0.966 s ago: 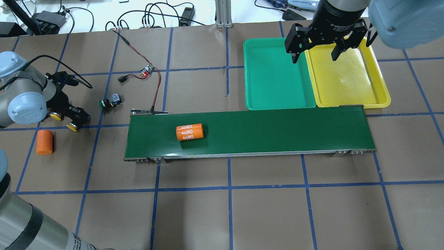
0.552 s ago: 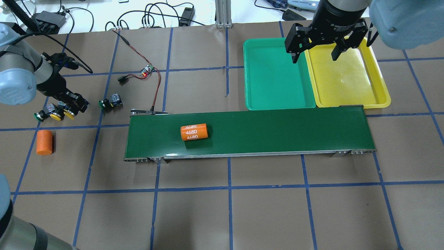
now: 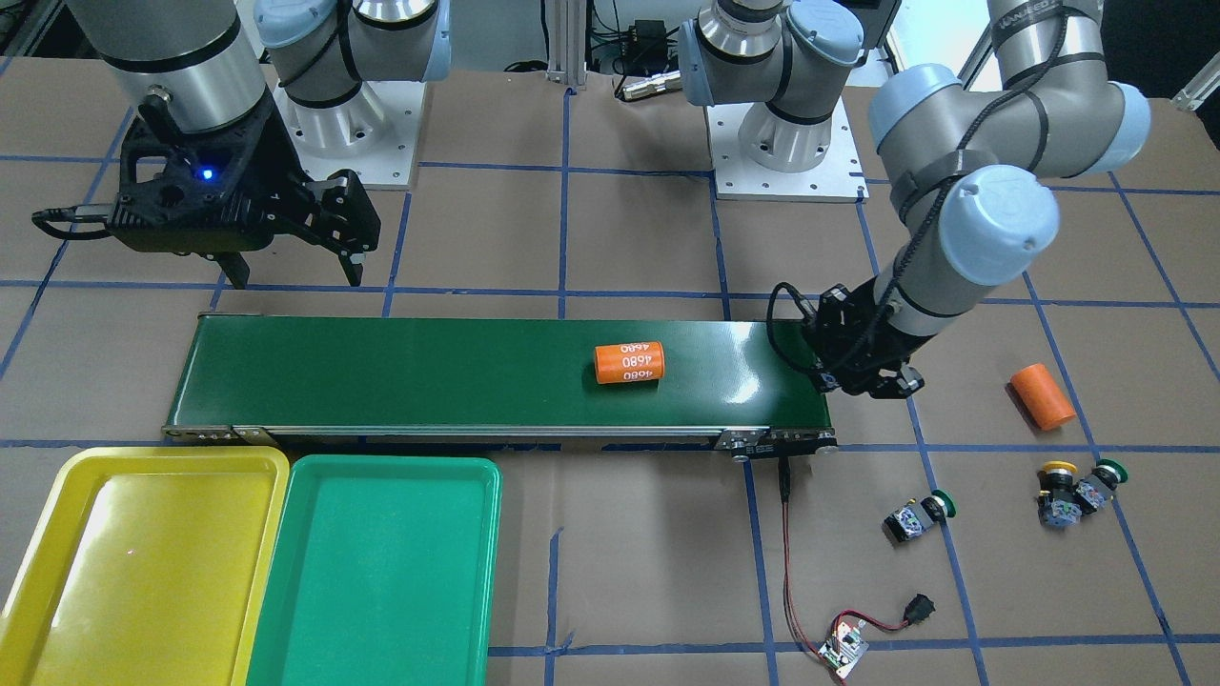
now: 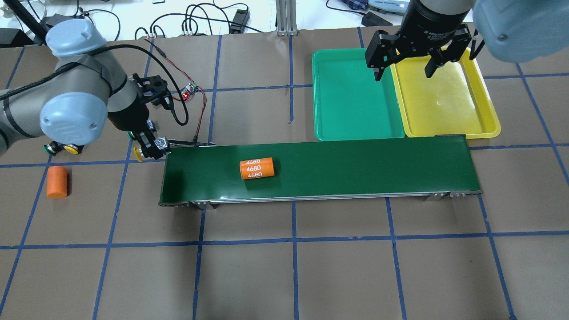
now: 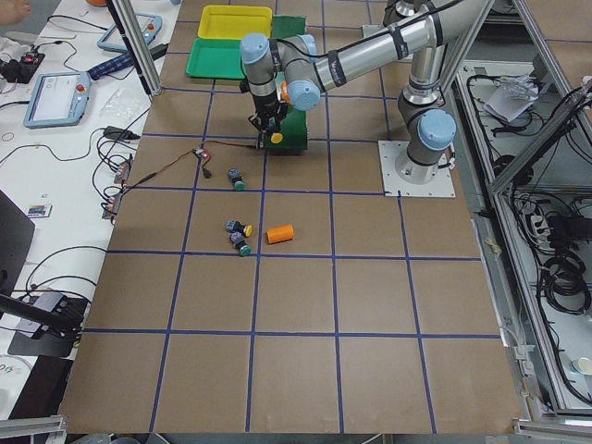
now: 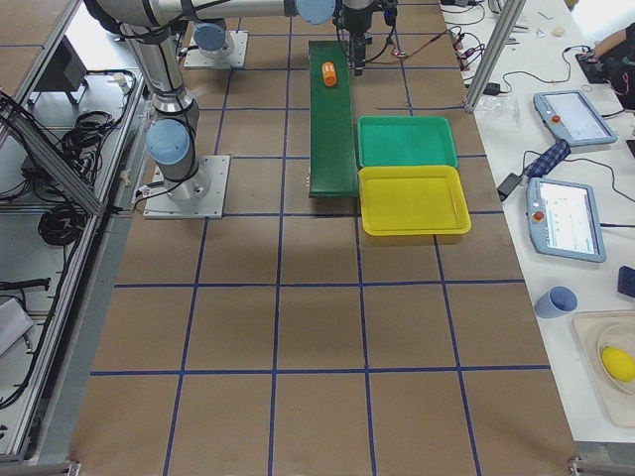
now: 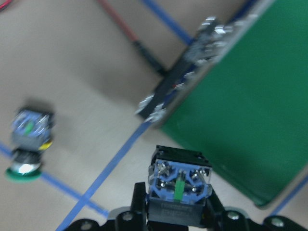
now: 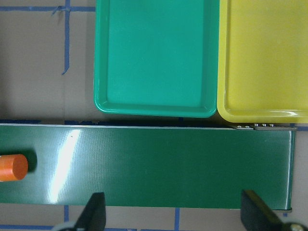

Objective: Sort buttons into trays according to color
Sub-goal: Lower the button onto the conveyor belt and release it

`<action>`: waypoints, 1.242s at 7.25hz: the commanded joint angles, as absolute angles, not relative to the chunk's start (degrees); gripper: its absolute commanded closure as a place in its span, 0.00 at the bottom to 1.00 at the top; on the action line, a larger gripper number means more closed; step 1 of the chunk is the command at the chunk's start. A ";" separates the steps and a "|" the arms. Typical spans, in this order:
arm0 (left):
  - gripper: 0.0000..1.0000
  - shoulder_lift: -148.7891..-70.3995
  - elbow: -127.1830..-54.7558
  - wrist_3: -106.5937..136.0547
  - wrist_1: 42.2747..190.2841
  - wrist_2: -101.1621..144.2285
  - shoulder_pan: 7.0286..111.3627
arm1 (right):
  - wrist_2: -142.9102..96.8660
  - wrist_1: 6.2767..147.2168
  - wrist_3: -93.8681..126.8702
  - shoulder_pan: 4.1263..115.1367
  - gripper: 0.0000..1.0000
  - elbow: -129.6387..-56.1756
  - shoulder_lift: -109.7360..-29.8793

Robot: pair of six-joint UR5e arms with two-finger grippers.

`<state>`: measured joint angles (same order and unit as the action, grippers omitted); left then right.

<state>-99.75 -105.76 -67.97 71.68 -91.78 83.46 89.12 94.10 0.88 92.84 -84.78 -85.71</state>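
Jaws first, seen from overhead: your left gripper [image 4: 151, 149] is clamped on one yellow-capped black push-button [image 4: 139, 154] at the left end of the long dark green conveyor belt [image 4: 355, 169]; your right gripper [image 4: 403, 66] hangs spread wide. Beyond the belt lie two trays: one green plastic tray [image 4: 351, 95], one yellow plastic tray [image 4: 444, 95].

From the front you count three more buttons on the brown paper [image 3: 629, 572]: a lone green-capped button [image 3: 920, 515], and a second yellow-capped button [image 3: 1056, 486] just beside a second green-capped button [image 3: 1101, 481]. Two orange cylinders show: a labelled orange cylinder [image 3: 629, 363] on the belt, a plain orange cylinder [image 3: 1043, 396] on the paper.
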 commanded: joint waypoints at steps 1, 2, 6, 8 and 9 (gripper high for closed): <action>1.00 -98.35 -108.45 -76.07 68.32 -92.02 90.49 | 89.12 94.13 0.88 92.90 0.00 -84.81 -85.87; 1.00 -99.48 -109.07 -76.72 65.25 -92.02 91.92 | 89.12 94.13 0.88 92.90 0.00 -84.81 -85.87; 0.04 -99.50 -116.78 -78.58 56.35 -91.93 92.11 | 89.21 93.96 0.88 92.90 0.00 -84.90 -85.78; 0.00 -97.31 -115.85 -79.10 54.41 -91.85 91.93 | 89.21 93.87 0.79 92.90 0.00 -84.90 -85.69; 0.00 -97.21 -112.62 -80.06 55.27 -91.93 91.06 | 89.21 93.87 0.79 92.90 0.00 -84.90 -85.69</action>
<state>-97.90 -115.36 -79.23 54.98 -91.87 91.75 89.20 93.89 0.80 92.90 -84.90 -85.71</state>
